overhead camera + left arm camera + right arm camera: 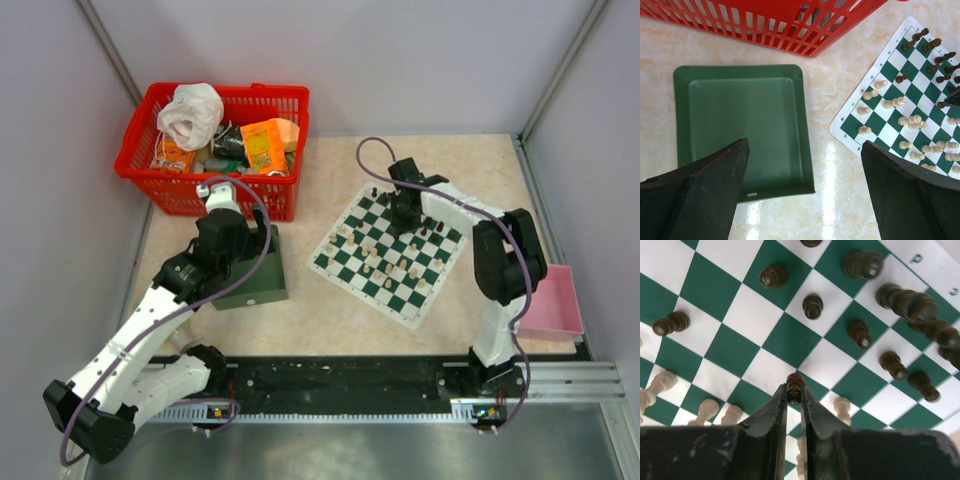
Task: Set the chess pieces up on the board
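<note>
Right wrist view: right pincer (794,391) clenched on a small dark wooden pawn (795,381).
Beyond it dark pieces (812,306) dot the green-and-white checked mat (725,347); cream ones (707,410) nearer, seemingly unsorted; most ranks unset; left pincer (804,145) released.

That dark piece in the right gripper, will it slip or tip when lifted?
The dark piece looks small and solid, so likely light and stiff. The right gripper pinches only its rounded top, so it might slip or swivel.
</note>
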Tool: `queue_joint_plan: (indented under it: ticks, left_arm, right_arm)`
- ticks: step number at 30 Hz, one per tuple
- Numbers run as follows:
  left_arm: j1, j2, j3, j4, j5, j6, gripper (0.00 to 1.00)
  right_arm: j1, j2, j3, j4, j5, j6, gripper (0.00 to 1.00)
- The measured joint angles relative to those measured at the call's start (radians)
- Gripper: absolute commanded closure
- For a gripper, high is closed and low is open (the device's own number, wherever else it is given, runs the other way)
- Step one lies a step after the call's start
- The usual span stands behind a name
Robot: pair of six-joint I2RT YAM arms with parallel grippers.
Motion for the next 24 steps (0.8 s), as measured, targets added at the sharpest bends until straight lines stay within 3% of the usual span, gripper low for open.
queue_joint_plan:
  ticks: [8,13,18,24]
  left_arm:
    - [0.0,0.001,0.0,0.005,0.001,0.0,0.01]
    - [0.0,0.001,0.0,0.007,0.008,0.0,0.01]
    - [0.0,0.008,0.0,0.008,0.022,0.0,0.01]
    - [0.0,0.016,0.0,0.01,0.027,0.0,0.01]
  right_arm:
    - [-0.029,-0.248,-0.117,0.007,0.053,0.032,0.88]
    - [-0.142,-0.395,-0.259,0.022,0.071,0.061,0.88]
    - [-0.25,-0.417,-0.362,0.03,0.083,0.071,0.88]
    - [-0.279,-0.387,-0.386,0.069,0.084,0.069,0.88]
